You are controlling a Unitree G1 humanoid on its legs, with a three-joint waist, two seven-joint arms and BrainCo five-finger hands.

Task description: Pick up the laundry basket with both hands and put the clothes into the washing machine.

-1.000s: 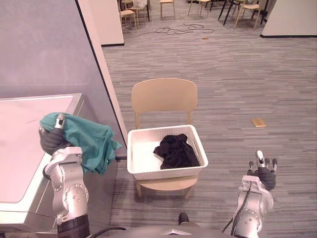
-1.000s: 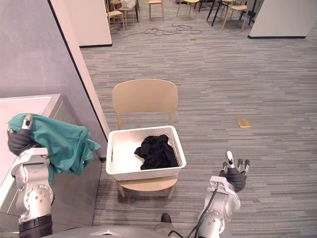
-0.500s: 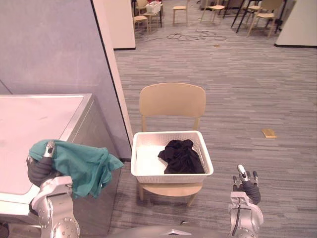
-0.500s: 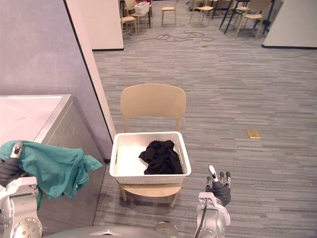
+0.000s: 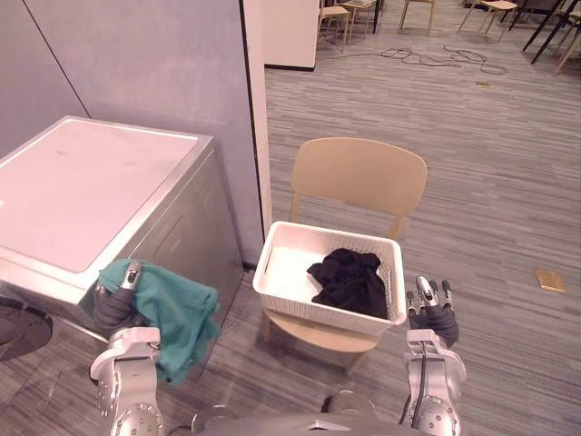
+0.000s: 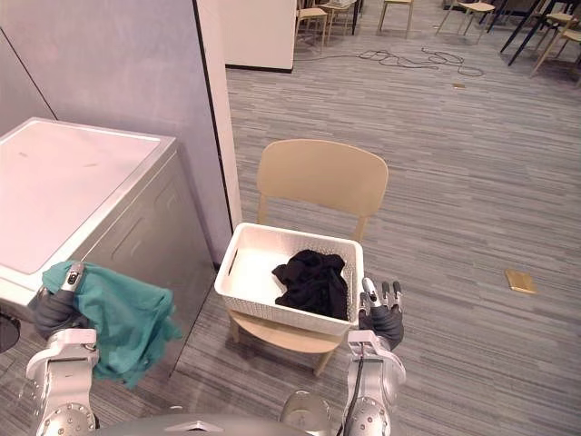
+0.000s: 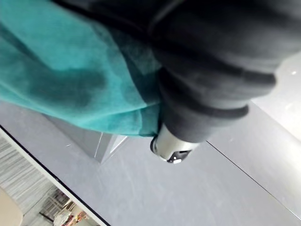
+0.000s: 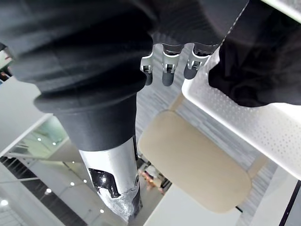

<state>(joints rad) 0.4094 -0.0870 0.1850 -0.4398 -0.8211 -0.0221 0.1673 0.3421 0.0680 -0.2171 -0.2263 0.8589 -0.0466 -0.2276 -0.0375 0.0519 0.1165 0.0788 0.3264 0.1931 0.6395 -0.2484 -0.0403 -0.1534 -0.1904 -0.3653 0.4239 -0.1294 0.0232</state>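
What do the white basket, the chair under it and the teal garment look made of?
White perforated laundry basket: likely matte plastic, moulded holes. Tan chair: probably smooth plywood, curved back. Teal garment: soft cloth, draping in folds.

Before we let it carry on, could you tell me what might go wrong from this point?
The green shirt hangs loosely from the left hand beside the corner of the washing machine; it could slip off or snag there. The right hand, fingers straight, is close to the basket, which is wider than the chair seat under it; a bump might tip it and spill the black garment.
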